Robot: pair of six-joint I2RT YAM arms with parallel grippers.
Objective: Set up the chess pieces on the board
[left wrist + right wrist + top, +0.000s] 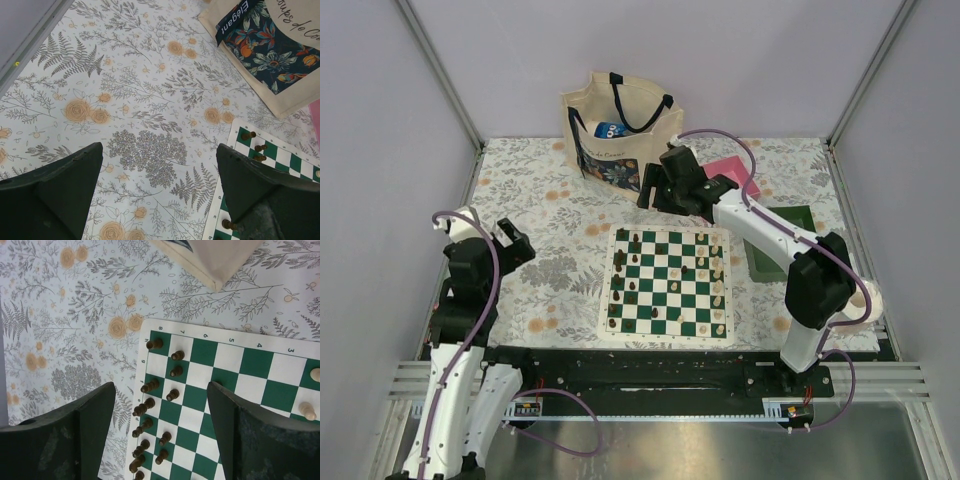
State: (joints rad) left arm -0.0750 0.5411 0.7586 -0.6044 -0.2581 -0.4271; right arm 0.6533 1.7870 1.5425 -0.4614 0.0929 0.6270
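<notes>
**Views.** The top view takes in the whole flat green-and-white checked board [603, 300], lying at centre, slightly toward 3 o'clock on the worktop. Small dark brown pieces [636, 258] stand along its 9 o'clock side, with a few further in. Pale cream pieces [718, 288] line its 3 o'clock side. Only the right wrist view shows the numerals printed on the board's white border, the dark pieces in two uneven files and two cream ones at its edge. The left wrist view catches one board corner and the bag's floral panel with lettering.

**Fingers.** The left fingers [55, 190] are spread wide and hold nothing, over bare cloth at 9 o'clock. The right fingers [70, 435] are apart with nothing gripped, above the board's far-left corner.

**Containers.** A cream fabric tote bag [620, 150] stands at 12 o'clock with a blue packet [609, 130] inside. A pink tray [735, 172] and a green tray [798, 215] sit at 2 o'clock. The right arm hides most of their insides.

**Surface and room.** The worktop [540, 210] has a pale cloth printed with grey ferns and orange flowers. Pale lilac walls [380, 120] stand in metal framing.
</notes>
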